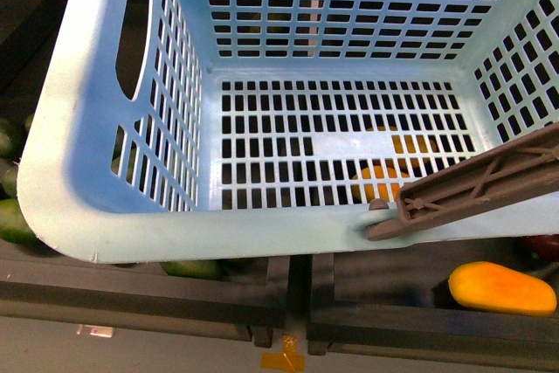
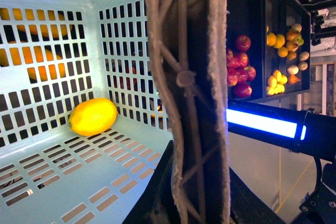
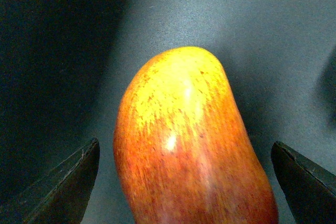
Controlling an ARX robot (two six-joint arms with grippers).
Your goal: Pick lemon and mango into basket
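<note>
**Lemon in the basket, mango between parted fingers**

Front view: The light turquoise rectangular plastic basket (image 1: pixel 131 242), with slotted walls and base, fills most of the frame. An oval hand slot shows in its left wall. Its brown-grey ribbed plastic handle (image 1: pixel 476 185) slants up from a pivot on the near rim towards the right edge. Orange-yellow patches show through the base slots, and I cannot tell what they are. Below the basket are dark bins. A yellow-orange oblong fruit (image 1: pixel 502 288) lies in the right one, and dark green fruits (image 1: pixel 10 216) sit at the left edge. Neither arm is in view here.

Left wrist view: The handle (image 2: pixel 191 77) runs down the middle of the frame, very close to the lens. The small bright yellow oval lemon (image 2: pixel 93 116) rests inside the basket (image 2: pixel 79 182), on its base and against a slotted wall. Orange fruit shows through that wall. Dark parts flank the handle at the frame's edge where the left gripper (image 2: pixel 197 211) sits. Its fingertips are hidden, so I cannot tell whether it is clenched or released. Beyond the basket, a dark shelf holds round red fruits (image 2: pixel 239 66) and small yellow and orange fruits (image 2: pixel 283 45). A bright blue-white light strip (image 2: pixel 262 124) lies nearby.

Right wrist view: The elongated mango (image 3: pixel 184 129), deep red fading to speckled yellow at its far end, lies on a dark grey surface (image 3: pixel 273 35). The right gripper (image 3: pixel 184 182) is released. Its two dark fingers (image 3: pixel 63 187) stand wide on either side of the mango, and neither touches it.
</note>
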